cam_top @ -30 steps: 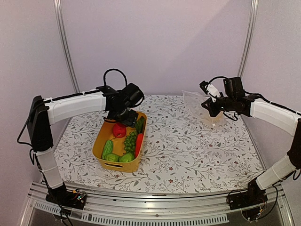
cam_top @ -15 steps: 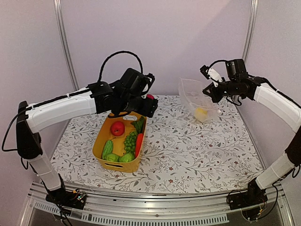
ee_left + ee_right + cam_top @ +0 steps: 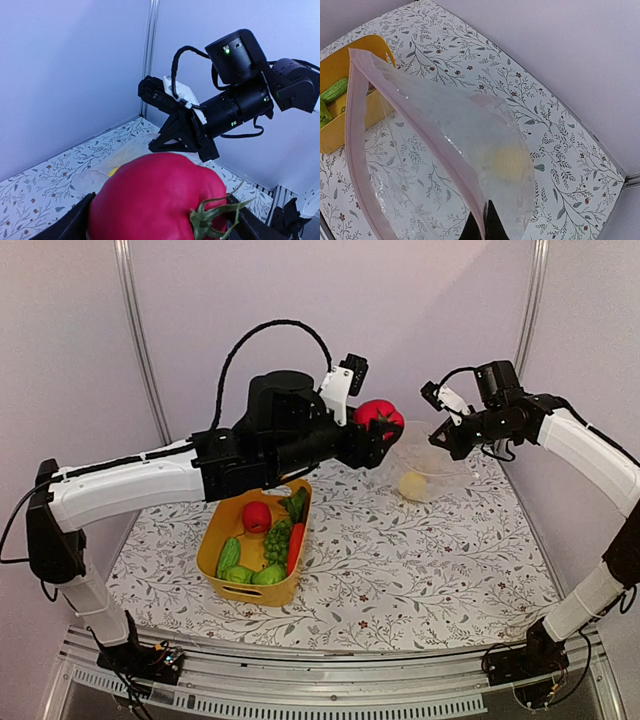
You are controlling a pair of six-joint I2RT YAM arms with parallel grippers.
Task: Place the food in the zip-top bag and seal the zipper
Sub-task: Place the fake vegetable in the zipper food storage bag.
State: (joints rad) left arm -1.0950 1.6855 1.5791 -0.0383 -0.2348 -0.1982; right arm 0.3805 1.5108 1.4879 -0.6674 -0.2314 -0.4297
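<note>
The left gripper (image 3: 376, 426) holds a tomato (image 3: 378, 412) in a wide clasp, high over the table's (image 3: 400, 570) far middle. In the left wrist view a dark finger presses each flank of the tomato (image 3: 155, 200), which is glossy, red and lumpy, with its green stalk end toward the lower right.

Below the left arm a yellow plastic basket (image 3: 212, 540) lies with its long axis running near to far. In it are a round red apple (image 3: 256, 517), knobbly green grapes (image 3: 278, 538), an orange carrot (image 3: 295, 546) lying lengthwise with its green top at the far end, a ridged cucumber (image 3: 229, 556) and smooth limes (image 3: 255, 575) at the near end.

To the right is the bag (image 3: 435, 465), clear, thin and crinkled, just right of the tomato, hanging from its rim. Its mouth gapes up and toward the left arm. A pale yellow lemon (image 3: 413, 485) sits in its low end.

The zipper (image 3: 355, 125), a straight pinkish strip, loops round that mouth from the fingers out toward the basket. The right gripper (image 3: 438, 439) is pinched tight on the bag at this strip.
</note>
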